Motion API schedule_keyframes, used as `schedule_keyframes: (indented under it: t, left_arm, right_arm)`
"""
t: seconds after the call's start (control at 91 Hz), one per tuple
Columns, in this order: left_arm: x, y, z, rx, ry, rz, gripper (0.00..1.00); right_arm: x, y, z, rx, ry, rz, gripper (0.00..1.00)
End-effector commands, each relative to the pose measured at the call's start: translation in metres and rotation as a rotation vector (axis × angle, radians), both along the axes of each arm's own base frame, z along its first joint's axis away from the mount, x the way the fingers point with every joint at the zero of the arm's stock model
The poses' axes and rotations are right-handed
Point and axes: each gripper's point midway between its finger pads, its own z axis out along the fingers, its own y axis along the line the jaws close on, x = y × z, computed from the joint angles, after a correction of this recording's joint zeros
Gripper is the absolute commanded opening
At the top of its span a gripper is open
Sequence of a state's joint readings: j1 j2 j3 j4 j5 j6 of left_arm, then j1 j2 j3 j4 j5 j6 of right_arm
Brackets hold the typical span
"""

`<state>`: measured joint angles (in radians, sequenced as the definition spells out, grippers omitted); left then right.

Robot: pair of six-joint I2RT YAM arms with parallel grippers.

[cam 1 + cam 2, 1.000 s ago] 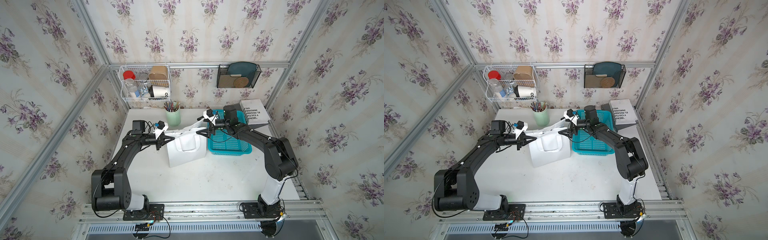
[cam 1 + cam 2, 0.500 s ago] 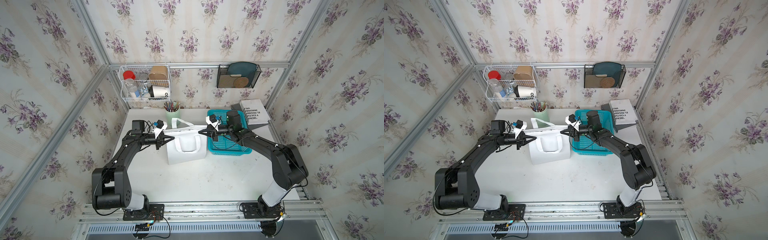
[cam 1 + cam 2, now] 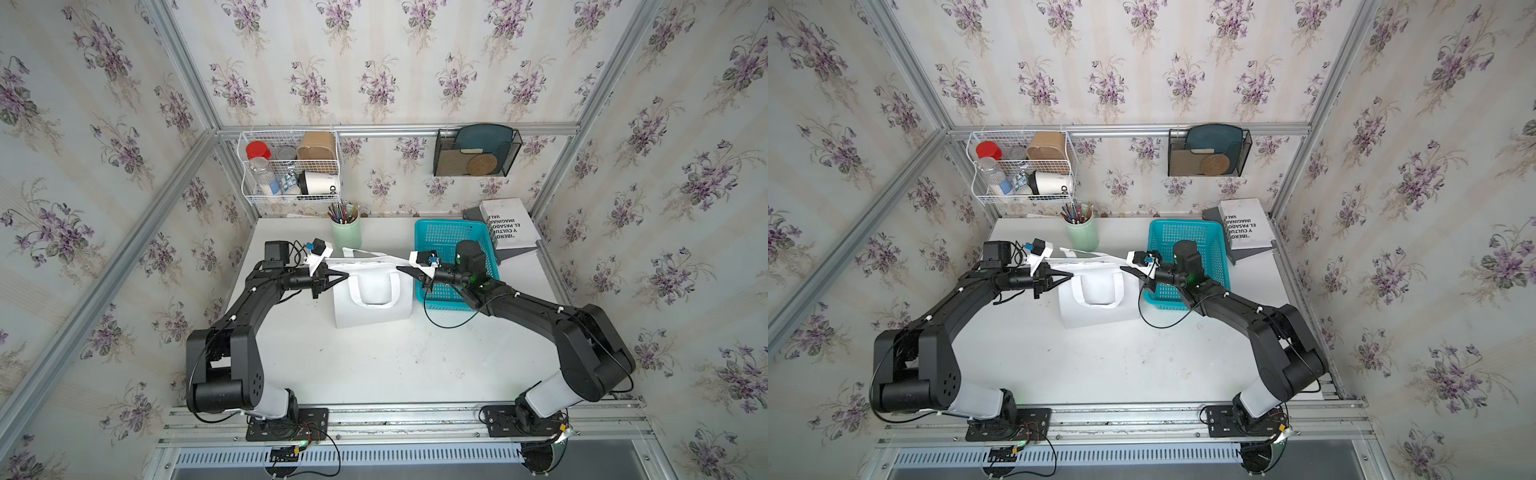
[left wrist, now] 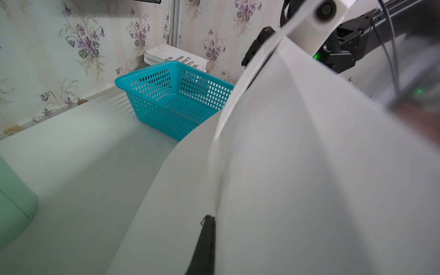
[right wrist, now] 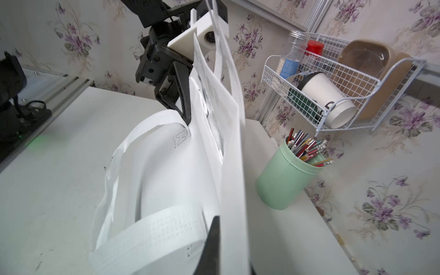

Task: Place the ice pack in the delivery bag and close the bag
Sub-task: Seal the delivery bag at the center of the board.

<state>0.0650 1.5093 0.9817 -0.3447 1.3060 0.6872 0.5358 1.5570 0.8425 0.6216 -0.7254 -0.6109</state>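
The white delivery bag [image 3: 370, 305] [image 3: 1100, 309] stands mid-table, one loop handle hanging down its front. My left gripper [image 3: 345, 274] [image 3: 1070, 274] is shut on the bag's left top edge. My right gripper [image 3: 400, 268] [image 3: 1123, 268] is shut on its right top edge, so the rim is stretched between them. In the left wrist view, white bag fabric [image 4: 309, 166] fills the frame beside one dark finger [image 4: 206, 240]. In the right wrist view, a dark finger [image 5: 212, 240] presses against the bag wall [image 5: 233, 190], and the left gripper [image 5: 187, 116] pinches the far edge. The ice pack is out of view.
A turquoise perforated basket [image 3: 451, 239] [image 4: 176, 100] sits right of the bag, under my right wrist, and looks empty. A green pencil cup [image 3: 346, 232] [image 5: 285, 176] stands behind the bag. A book [image 3: 509, 224] leans at the back right. A wire rack [image 3: 291, 170] hangs on the wall.
My right gripper has shut on the bag's right top edge and drawn it toward me. The bag has straightened and its rim is now taut. The left gripper kept its hold.
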Motion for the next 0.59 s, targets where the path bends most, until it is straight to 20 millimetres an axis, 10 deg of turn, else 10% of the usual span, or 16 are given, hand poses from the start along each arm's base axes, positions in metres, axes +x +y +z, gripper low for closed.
schedule_keyframes:
  t: [0.0, 0.297, 0.582]
  left_arm:
    - [0.009, 0.008, -0.001, 0.001, 0.049, 0.033, 0.00]
    - [0.013, 0.008, 0.004, -0.029, 0.135, 0.010, 0.00]
    - [0.011, 0.008, 0.015, -0.011, 0.117, 0.020, 0.25]
  right_arm:
    - [0.018, -0.020, -0.007, -0.045, -0.190, -0.159, 0.00]
    - [0.020, -0.015, -0.015, -0.118, -0.396, -0.274, 0.00]
    - [0.018, -0.012, -0.015, -0.127, -0.448, -0.294, 0.00]
